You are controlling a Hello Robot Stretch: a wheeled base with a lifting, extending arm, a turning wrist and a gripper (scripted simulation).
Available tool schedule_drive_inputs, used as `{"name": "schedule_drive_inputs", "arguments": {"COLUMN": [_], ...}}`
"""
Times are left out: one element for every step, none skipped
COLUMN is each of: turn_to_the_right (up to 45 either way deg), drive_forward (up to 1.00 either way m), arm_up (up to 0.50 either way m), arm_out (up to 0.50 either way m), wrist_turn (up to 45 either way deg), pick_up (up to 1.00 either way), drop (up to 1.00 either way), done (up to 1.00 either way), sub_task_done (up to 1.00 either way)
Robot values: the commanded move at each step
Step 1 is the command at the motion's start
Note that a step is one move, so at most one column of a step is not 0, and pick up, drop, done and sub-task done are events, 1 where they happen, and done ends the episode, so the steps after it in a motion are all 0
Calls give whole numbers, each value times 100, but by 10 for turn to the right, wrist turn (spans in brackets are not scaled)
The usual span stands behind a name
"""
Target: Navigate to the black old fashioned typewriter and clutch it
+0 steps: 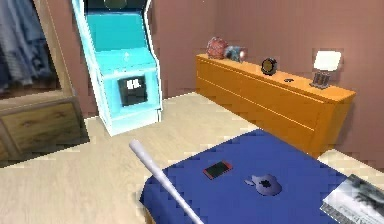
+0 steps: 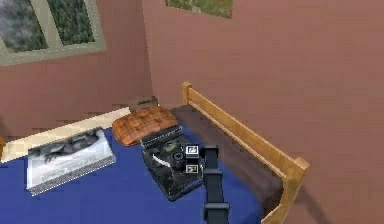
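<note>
The gripper [image 2: 182,159] sits at the end of the dark arm [image 2: 213,195], right at the black typewriter [image 2: 160,168] - whether it holds anything cannot be told, since the typewriter lies on the bed [image 2: 100,195] at or behind it. The typewriter rests on the blue cover near the head of the bed, just beside a brown pillow [image 2: 145,125]. A book [image 2: 70,155] lies farther along, and the wooden headboard [image 2: 240,130] runs along the wall side. A window [image 2: 50,25] is set in the far wall.

Ahead, a bat [image 1: 160,178] and a phone [image 1: 217,170] lie on the bed - beyond stand a cyan arcade cabinet [image 1: 120,70] and an orange dresser [image 1: 270,95] with a lamp [image 1: 325,68].
</note>
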Motion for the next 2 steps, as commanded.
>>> {"name": "schedule_drive_inputs", "arguments": {"turn_to_the_right": [0, 0], "drive_forward": [0, 0], "arm_up": [-30, 0], "arm_out": [0, 0], "wrist_turn": [0, 0], "pick_up": [0, 100], "drop": [0, 0], "done": [0, 0], "sub_task_done": [0, 0]}}
